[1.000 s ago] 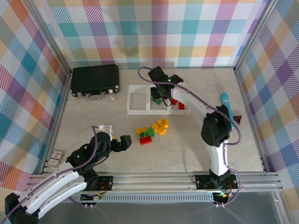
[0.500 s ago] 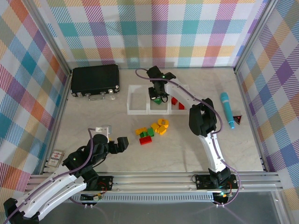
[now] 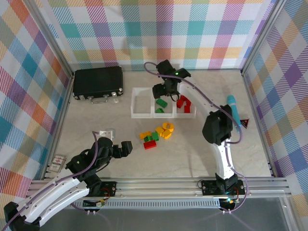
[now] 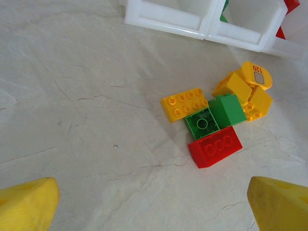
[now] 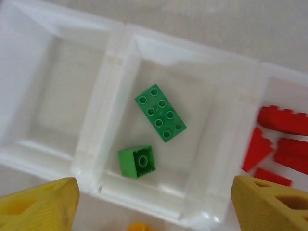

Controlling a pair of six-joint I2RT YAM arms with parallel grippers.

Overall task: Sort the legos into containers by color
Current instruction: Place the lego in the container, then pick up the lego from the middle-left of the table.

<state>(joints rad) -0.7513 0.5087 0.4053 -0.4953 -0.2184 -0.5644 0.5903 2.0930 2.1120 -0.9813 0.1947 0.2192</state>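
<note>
Marbled worktop (image 3: 86,125): the right hand (image 3: 165,90), spread wide and empty, hovers over two green bricks (image 5: 160,112) in the middle bin (image 5: 207,72), with red bricks (image 5: 276,144) to its right. A mixed pile (image 4: 219,118) remains unsorted ahead of the wide-open left hand (image 4: 154,207).

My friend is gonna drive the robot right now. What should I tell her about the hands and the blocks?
Hands: the left hand is open and empty, low over the table, near the pile of loose bricks. The right hand is open and empty, above the middle bin.
Things: in the row of bins, the left one is empty, the middle one holds two green bricks, and the right one holds red bricks.
Done: those greens and reds are sorted.
Left: the pile has several yellow bricks, two green and one red. No yellow is binned yet. The empty bin is probably for yellow.
</note>
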